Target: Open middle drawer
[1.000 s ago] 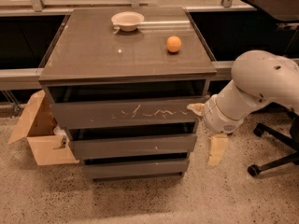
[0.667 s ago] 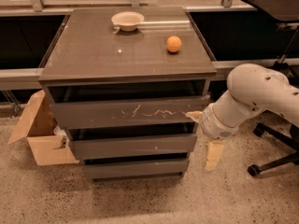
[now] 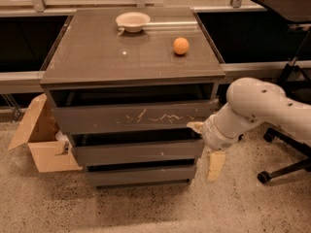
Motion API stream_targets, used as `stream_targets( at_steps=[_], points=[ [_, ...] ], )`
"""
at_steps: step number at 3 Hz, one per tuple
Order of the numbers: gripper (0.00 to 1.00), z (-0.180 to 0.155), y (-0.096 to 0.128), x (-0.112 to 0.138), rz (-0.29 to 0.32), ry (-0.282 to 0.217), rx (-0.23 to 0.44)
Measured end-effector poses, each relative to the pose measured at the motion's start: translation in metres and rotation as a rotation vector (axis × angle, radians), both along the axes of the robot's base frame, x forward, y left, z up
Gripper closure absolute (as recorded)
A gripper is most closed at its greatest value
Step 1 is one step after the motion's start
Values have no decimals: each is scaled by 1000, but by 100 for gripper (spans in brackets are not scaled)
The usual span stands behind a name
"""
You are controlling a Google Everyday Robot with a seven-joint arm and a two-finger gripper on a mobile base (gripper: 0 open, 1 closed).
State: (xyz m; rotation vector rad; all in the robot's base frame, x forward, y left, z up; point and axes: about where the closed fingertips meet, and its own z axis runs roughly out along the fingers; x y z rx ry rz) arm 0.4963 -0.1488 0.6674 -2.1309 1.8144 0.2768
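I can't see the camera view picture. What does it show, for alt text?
A white robot arm holds its open tool at the right end of the middle drawer of a grey three-drawer cabinet. A bowl and an orange sit on top; a cardboard box stands on the floor beside it.

Gripper (image 3: 204, 149) hides top drawer (image 3: 138, 152) right corner; arm (image 3: 257, 103) cut off right edge.

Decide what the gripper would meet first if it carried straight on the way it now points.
The gripper, open at the right side of the cabinet, points mostly down. Going straight on, it would most likely meet the floor first, though depth is unclear.
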Motion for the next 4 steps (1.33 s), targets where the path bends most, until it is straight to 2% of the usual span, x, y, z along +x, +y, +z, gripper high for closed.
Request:
stream_targets(
  at_steps=[1,2,3,4],
  points=[
    [0,-43,8,10,57,0,24],
    [0,-99,18,28,105,30,29],
    [0,-136,22,43,111,65,54],
    [0,-177,23,64,58,90,108]
  ],
)
